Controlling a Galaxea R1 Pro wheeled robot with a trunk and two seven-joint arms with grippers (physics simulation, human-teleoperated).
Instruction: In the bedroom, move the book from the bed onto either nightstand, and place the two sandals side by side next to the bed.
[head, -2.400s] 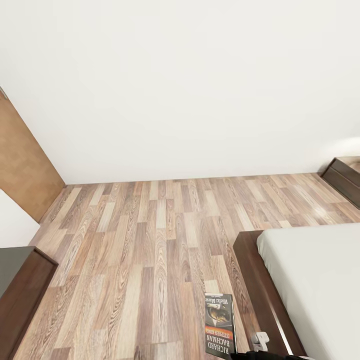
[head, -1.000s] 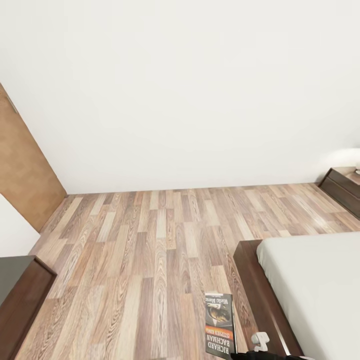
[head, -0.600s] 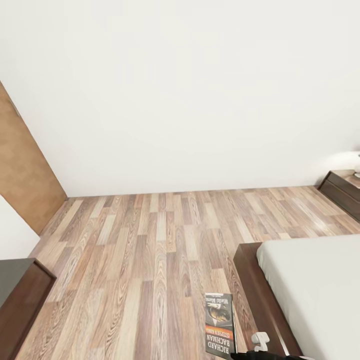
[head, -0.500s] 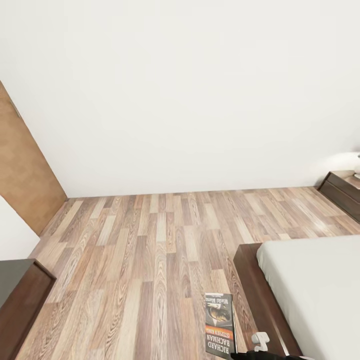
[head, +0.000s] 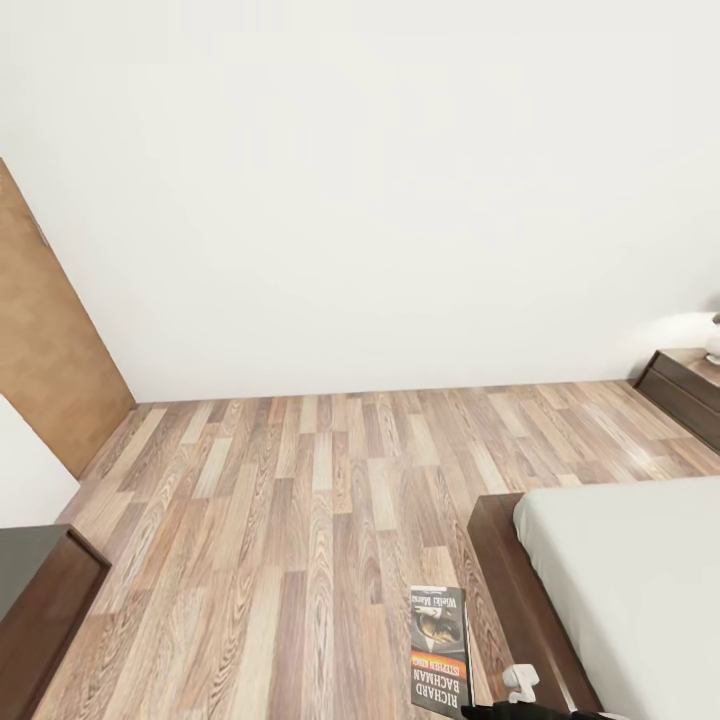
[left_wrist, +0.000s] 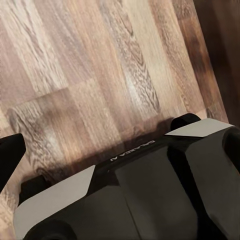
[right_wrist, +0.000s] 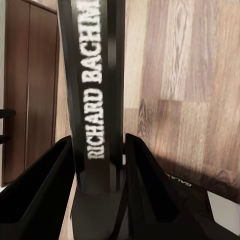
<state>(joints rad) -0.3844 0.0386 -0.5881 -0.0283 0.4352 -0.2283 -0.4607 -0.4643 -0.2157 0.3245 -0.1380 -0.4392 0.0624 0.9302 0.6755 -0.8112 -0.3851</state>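
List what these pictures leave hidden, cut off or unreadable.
- Head view: the nightstand is cut by the right edge, and so is the white object on it, too little to identify.
- Head view: the bed runs off the right and bottom edges.
- Right wrist view: the book spine lettering is cut by the top edge.

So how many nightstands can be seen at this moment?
1. A nightstand stands against the far wall at the head view's right edge, beyond the bed. A second may be out of frame.
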